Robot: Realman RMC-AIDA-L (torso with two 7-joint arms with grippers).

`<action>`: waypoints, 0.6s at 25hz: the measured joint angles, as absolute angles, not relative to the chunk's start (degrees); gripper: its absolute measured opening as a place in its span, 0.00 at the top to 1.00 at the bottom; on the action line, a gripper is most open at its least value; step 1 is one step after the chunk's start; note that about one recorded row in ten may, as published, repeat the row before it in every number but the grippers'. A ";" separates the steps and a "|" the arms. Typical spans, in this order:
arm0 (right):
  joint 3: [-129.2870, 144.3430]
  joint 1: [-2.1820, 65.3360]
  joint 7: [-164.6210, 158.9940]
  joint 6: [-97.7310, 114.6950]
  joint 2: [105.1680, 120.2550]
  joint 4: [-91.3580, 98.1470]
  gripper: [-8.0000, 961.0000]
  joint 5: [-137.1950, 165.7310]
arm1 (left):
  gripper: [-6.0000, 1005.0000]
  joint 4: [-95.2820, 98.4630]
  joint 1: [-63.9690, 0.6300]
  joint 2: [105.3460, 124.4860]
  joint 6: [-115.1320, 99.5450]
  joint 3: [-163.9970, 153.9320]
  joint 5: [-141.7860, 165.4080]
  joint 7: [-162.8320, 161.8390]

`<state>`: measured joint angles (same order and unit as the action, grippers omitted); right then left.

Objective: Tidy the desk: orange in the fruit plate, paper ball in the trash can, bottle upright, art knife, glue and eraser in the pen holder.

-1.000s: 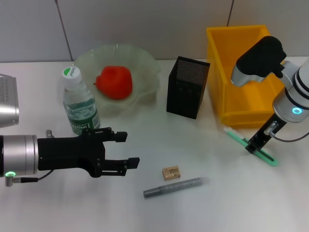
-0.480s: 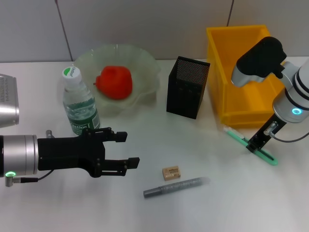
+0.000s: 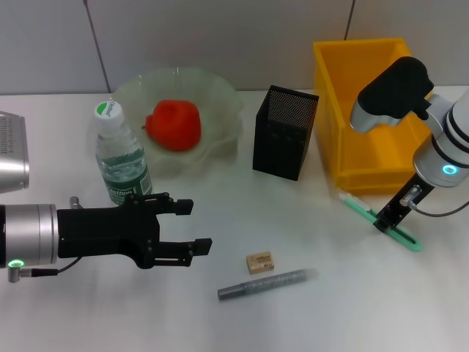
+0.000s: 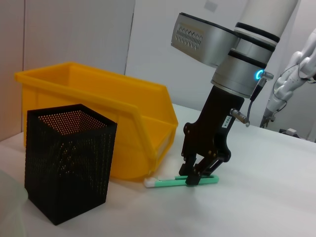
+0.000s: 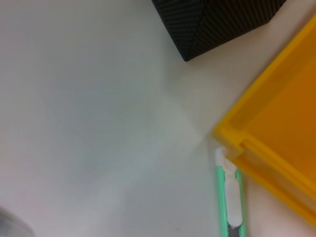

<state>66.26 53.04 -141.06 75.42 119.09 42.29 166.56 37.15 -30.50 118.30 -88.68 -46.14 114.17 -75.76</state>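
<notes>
The orange (image 3: 174, 125) lies in the pale green fruit plate (image 3: 220, 92). The bottle (image 3: 121, 158) stands upright left of the plate. The black mesh pen holder (image 3: 284, 132) stands between the plate and the yellow trash can (image 3: 352, 103). My right gripper (image 3: 382, 220) is down on the green art knife (image 3: 357, 203), which lies on the table in front of the can. In the left wrist view its fingers (image 4: 192, 173) close on the knife (image 4: 163, 182). The tan eraser (image 3: 259, 262) and the grey pen-shaped glue (image 3: 267, 284) lie at the front centre. My left gripper (image 3: 189, 228) is open and empty, left of the eraser. The paper ball is not in view.
The right wrist view shows the knife (image 5: 229, 197) beside the trash can's corner (image 5: 266, 138) and the pen holder's base (image 5: 217, 19). The left wrist view shows the pen holder (image 4: 69, 158) in front of the trash can (image 4: 98, 98).
</notes>
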 joint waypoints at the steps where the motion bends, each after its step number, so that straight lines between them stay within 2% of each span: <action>1: 66.26 53.03 -141.06 75.41 119.09 42.28 0.80 166.55 | 0.20 37.17 -30.50 118.30 -88.68 -46.14 114.17 -75.76; 15: 65.70 53.09 -141.02 75.44 119.08 42.27 0.79 166.55 | 0.20 37.35 -30.59 118.24 -88.68 -45.89 114.17 -75.76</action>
<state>65.70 53.09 -141.02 75.44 119.08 42.27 166.55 37.35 -30.59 118.24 -88.68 -45.89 114.17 -75.76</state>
